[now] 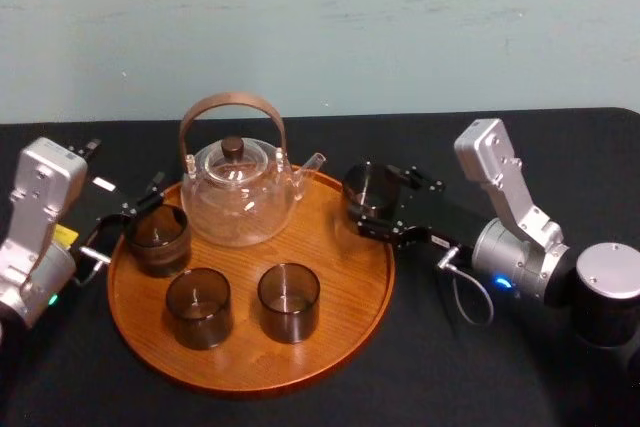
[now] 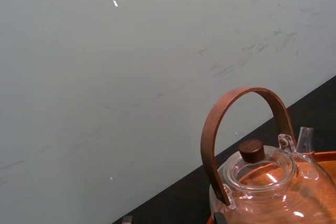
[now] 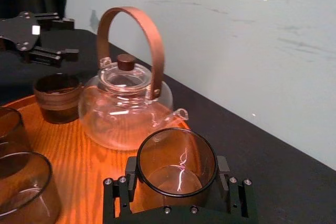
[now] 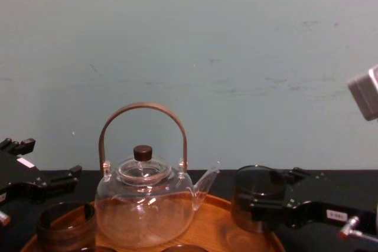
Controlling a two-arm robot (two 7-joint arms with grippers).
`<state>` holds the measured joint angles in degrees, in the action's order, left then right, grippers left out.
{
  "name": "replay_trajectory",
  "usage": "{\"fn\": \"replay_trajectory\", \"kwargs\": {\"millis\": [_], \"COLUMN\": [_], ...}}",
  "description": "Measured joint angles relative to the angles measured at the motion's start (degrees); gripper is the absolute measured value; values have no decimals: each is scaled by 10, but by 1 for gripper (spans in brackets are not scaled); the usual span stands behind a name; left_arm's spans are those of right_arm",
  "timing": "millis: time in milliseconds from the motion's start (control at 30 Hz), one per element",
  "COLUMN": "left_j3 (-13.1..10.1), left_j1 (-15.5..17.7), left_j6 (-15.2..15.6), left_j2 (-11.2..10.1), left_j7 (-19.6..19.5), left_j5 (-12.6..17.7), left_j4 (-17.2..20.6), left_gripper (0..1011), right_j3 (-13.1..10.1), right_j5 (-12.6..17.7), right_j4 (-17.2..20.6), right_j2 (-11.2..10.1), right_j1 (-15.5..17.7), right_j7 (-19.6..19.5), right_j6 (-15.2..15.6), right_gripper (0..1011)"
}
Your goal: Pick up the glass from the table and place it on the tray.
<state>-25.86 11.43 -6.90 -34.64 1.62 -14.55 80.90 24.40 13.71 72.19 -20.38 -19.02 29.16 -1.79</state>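
Note:
A smoky clear glass (image 1: 368,192) (image 3: 176,163) (image 4: 257,196) sits between the fingers of my right gripper (image 1: 366,201) (image 3: 177,183), which is shut on it. It hangs upright over the right rim of the round wooden tray (image 1: 340,277) (image 3: 89,166). My left gripper (image 1: 125,215) (image 3: 37,38) stands open at the tray's left edge, beside another glass (image 1: 157,239) and holding nothing. The black table (image 1: 480,367) lies under it all.
A clear glass teapot (image 1: 240,192) (image 2: 262,182) (image 4: 144,202) with a brown arched handle stands at the back of the tray. Two more smoky glasses (image 1: 198,307) (image 1: 288,300) stand on the tray's front half. A pale wall rises behind the table.

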Motion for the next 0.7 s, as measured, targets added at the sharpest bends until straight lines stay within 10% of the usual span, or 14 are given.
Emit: {"fn": "replay_trajectory", "kwargs": {"millis": [700], "left_j3": [0], "left_j1": [0], "left_j6": [0], "left_j2": [0], "left_j7": [0], "left_j5": [0], "left_j4": [0], "left_gripper": [1001], "right_j3": [32], "right_j5": [0], "right_j4": [-44], "right_j2": [24], "right_j1": [-27], "right_j7": [14], "right_j6": [-9], "right_gripper": [899]}}
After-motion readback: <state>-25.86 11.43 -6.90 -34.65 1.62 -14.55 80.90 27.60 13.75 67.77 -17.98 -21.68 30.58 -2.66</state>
